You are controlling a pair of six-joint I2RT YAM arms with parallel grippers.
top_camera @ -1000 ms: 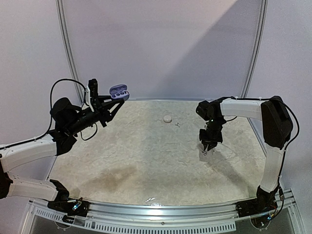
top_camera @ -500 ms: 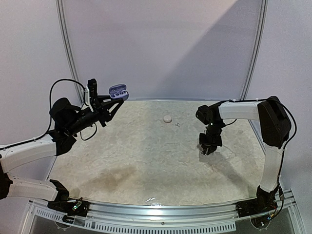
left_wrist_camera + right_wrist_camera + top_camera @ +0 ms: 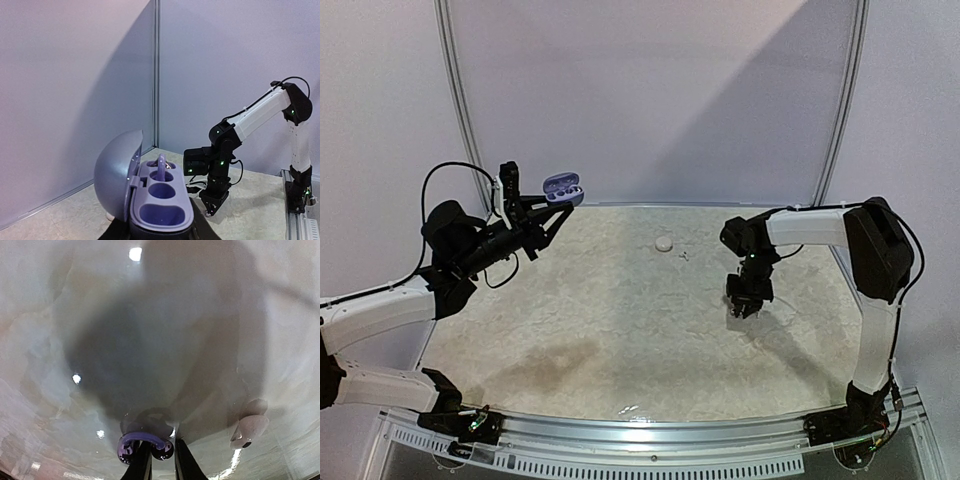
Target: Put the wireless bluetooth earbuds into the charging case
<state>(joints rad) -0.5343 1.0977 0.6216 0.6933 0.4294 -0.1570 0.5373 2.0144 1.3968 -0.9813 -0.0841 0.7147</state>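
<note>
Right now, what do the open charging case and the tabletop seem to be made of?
The charging case: likely lavender moulded plastic, soft sheen on the domed lid. The tabletop: pale marbled stone or laminate, unclear which; glossy, mirroring light spots.

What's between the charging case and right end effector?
Top view: a small white round object and a tiny speck, roughly midway from charging case to right end effector.
</note>
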